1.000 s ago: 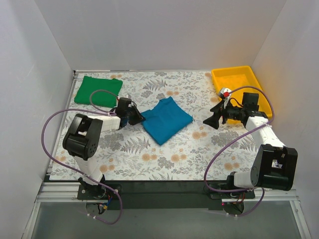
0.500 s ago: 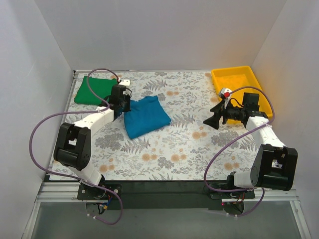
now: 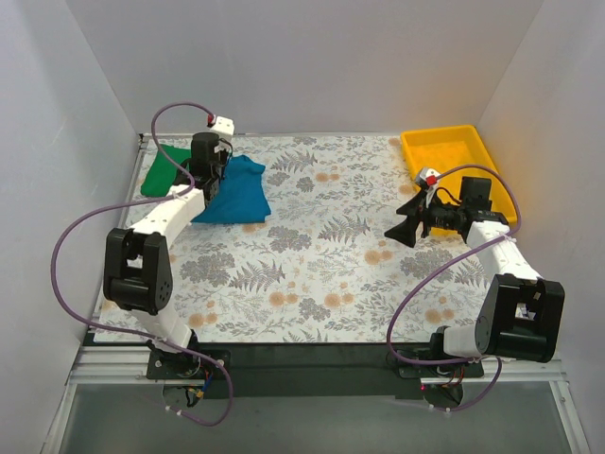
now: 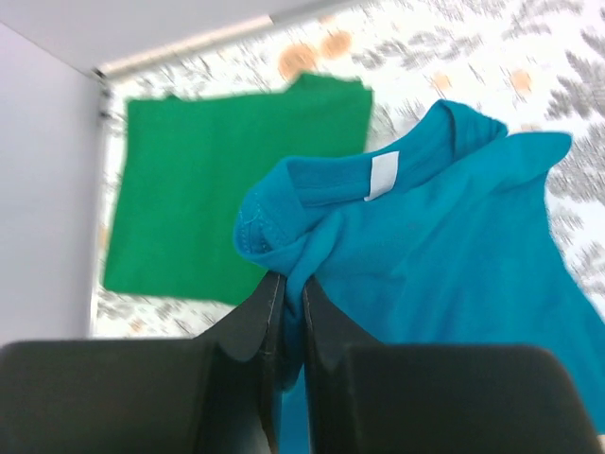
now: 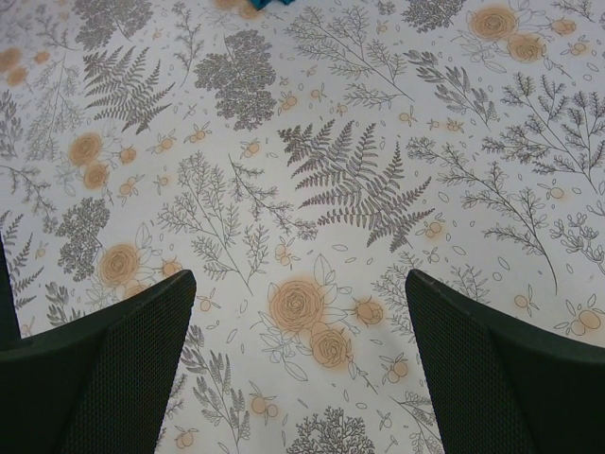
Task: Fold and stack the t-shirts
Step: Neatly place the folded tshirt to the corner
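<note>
Teal shirt (image 3: 236,189) now beside green shirt (image 3: 159,176)

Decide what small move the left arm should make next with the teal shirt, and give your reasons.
Probably move the teal-blue t-shirt a little to the left, until it hangs squarely over the folded green t-shirt, then lower and release it. The left gripper is shut on the cloth near the collar, and the green shirt lies flat just beside it, mostly uncovered.

The white-and-black left arm reaches to the upper left of the frame, its black two-finger left end effector (image 4: 290,284) pinched tight on the teal-blue cotton t-shirt (image 4: 454,246). At centre right, the right end effector (image 5: 301,284) hangs with fingers spread wide
</note>
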`<action>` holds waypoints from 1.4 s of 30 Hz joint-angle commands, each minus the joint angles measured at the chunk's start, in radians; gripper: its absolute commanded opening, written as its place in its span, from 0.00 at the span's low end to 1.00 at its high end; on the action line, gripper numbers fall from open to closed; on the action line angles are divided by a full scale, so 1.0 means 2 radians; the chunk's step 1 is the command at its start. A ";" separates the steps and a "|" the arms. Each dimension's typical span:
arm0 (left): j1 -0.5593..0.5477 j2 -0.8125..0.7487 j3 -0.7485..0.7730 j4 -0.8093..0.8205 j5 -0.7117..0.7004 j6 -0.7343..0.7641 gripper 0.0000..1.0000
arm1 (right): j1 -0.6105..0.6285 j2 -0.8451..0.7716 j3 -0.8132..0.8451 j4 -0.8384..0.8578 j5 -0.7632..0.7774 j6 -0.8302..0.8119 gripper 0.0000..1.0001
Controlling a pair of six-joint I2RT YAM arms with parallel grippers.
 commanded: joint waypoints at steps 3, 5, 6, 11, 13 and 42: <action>0.005 0.024 0.051 0.050 -0.031 0.074 0.00 | -0.003 -0.004 0.022 -0.012 -0.022 -0.007 0.98; 0.006 0.038 0.058 0.063 -0.037 0.091 0.00 | -0.003 -0.002 0.023 -0.013 -0.022 -0.008 0.98; 0.007 0.043 0.061 0.069 -0.043 0.106 0.00 | -0.003 -0.002 0.024 -0.015 -0.023 -0.009 0.98; 0.015 0.077 0.101 0.084 -0.067 0.124 0.00 | -0.003 0.002 0.025 -0.018 -0.023 -0.011 0.98; 0.020 0.089 0.120 0.089 -0.077 0.133 0.00 | -0.003 0.007 0.027 -0.020 -0.022 -0.012 0.98; 0.081 0.205 0.252 0.137 -0.086 0.154 0.00 | -0.002 0.038 0.035 -0.033 -0.021 -0.024 0.98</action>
